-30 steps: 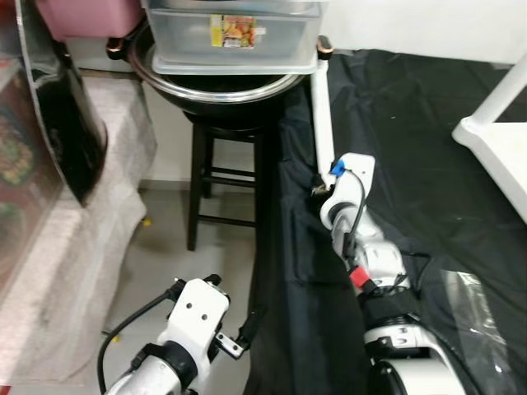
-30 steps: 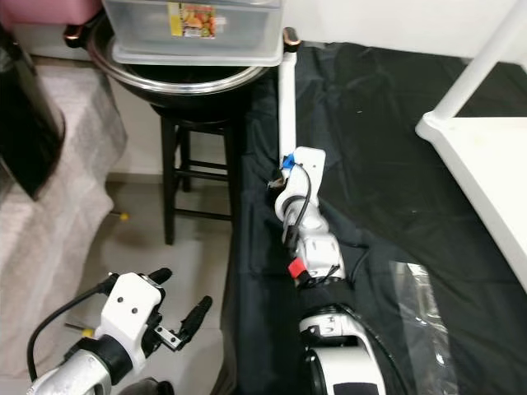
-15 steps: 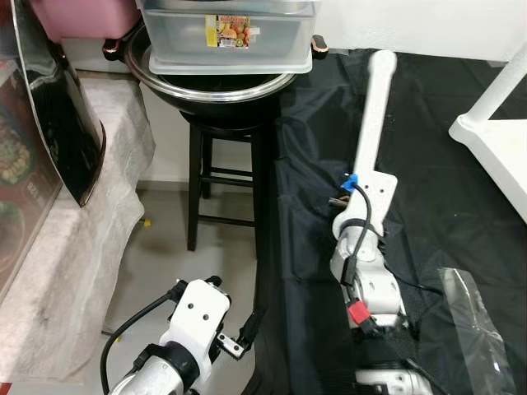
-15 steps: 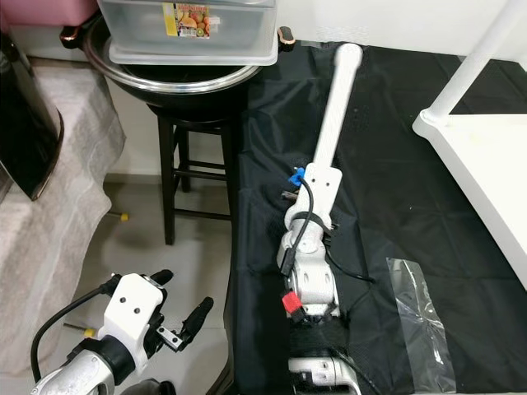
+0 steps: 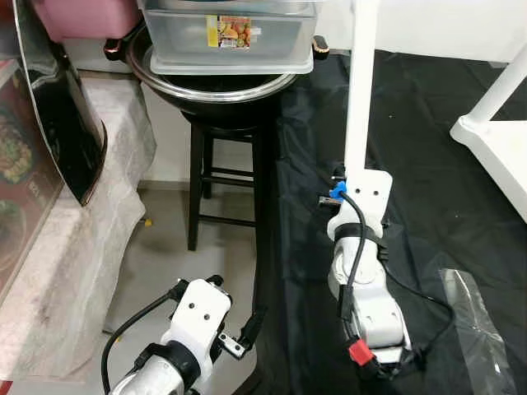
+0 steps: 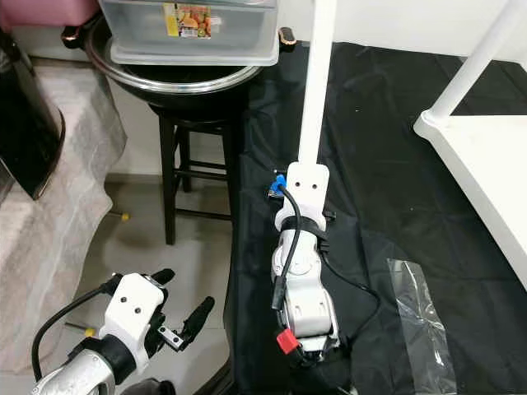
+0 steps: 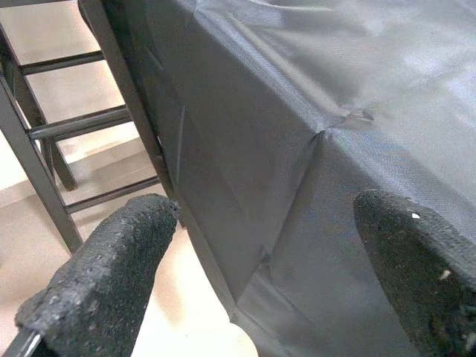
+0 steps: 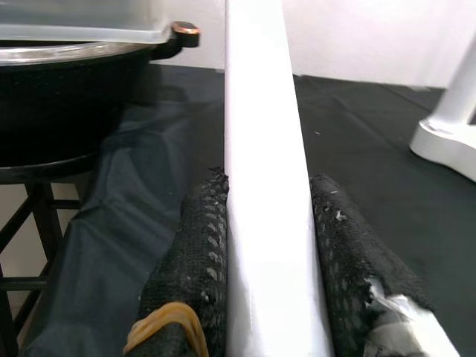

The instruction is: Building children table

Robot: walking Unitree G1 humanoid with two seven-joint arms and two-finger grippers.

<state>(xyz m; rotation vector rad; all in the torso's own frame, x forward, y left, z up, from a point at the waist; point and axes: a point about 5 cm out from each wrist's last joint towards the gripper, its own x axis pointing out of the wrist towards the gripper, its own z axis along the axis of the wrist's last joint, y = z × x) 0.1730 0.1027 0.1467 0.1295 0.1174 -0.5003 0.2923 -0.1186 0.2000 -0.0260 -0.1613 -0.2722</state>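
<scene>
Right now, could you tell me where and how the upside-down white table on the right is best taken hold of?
Probably by its raised leg, which slants up from the table corner: a slim round post two fingers can close around from either side. The flat top looks too wide. The right gripper holds another white leg; the left gripper hangs open.

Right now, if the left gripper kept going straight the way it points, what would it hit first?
Most likely the black cloth: the left gripper is open and points at its draped edge. The stool stands off to one side. Depth is unclear.
</scene>
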